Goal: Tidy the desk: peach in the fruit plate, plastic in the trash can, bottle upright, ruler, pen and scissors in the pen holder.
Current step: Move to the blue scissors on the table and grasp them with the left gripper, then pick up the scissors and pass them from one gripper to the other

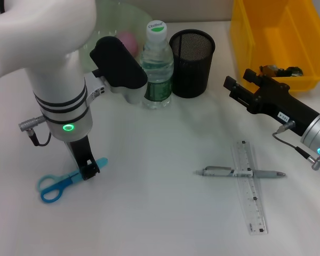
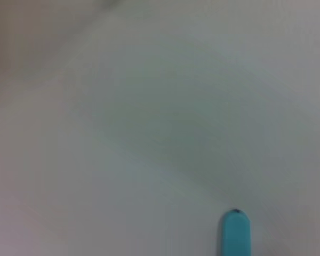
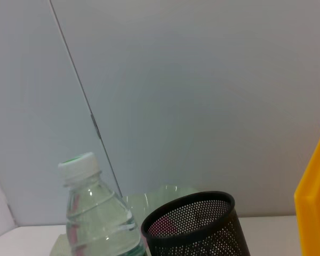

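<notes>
- Our left gripper [image 1: 88, 169] is down on the scissors [image 1: 64, 182] at the near left of the desk [image 1: 165, 213], fingers closed across the blades, so that we can lift them towards the pen holder [image 1: 192, 63].
- Scissors: blue handles, lying flat, blade end in a turquoise cover; its rounded tip [image 2: 236, 232] shows in the left wrist view.
- Right gripper [image 1: 236, 88] hangs idle near the yellow bin [image 1: 277, 40]; its fingers are partly spread.
- Bottle [image 1: 158, 66] is already upright beside the holder; peach [image 1: 127, 40] sits in the green plate [image 1: 114, 16].
- Pen [image 1: 240, 173] lies across the ruler [image 1: 252, 186], both still out.
</notes>
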Motion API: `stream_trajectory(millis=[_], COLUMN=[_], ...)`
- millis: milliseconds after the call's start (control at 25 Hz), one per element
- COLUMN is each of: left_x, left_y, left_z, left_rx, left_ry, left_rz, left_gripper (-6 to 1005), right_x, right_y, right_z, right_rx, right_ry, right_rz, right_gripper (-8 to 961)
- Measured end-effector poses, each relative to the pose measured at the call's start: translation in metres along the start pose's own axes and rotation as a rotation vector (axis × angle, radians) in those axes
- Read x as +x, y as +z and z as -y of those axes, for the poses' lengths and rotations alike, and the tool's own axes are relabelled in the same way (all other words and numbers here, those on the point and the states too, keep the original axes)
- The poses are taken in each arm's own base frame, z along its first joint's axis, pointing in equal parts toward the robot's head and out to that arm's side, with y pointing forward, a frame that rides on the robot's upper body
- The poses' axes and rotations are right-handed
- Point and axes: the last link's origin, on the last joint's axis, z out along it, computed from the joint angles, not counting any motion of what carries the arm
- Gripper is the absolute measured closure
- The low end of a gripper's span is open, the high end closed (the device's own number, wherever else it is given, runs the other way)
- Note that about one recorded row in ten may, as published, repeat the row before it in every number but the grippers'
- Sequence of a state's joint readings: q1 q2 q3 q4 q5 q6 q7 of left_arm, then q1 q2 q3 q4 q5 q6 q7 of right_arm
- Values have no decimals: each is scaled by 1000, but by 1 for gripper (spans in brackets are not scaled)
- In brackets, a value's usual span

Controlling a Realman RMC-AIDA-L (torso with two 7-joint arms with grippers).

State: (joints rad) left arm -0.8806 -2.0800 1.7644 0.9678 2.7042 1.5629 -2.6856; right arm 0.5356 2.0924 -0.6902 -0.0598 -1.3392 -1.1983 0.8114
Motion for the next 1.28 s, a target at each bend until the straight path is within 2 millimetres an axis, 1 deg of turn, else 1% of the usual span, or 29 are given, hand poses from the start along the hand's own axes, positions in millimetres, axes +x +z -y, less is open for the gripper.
stream_trajectory(millis=[720, 880, 1080, 1240, 1280], left_x=[2, 4, 12, 14, 14], left_y=[-3, -6, -21, -38, -38], left_z=[5, 6, 5, 3, 3], left_rx=[24, 36, 56, 61, 61], left_ry=[-24, -22, -7, -8, -8], left_rz=[-5, -17, -73, -135, -135], left_gripper=[778, 778, 778, 778, 778], right_x=[-1, -1, -2, -3, -4], right_y=[0, 0, 0, -1, -2], right_z=[1, 1, 2, 4, 4], right_rx=[8, 9, 15, 24, 26], right_ry=[4, 4, 7, 11, 12], right_rz=[6, 7, 11, 23, 27], right_gripper=[302, 301, 301, 301, 301])
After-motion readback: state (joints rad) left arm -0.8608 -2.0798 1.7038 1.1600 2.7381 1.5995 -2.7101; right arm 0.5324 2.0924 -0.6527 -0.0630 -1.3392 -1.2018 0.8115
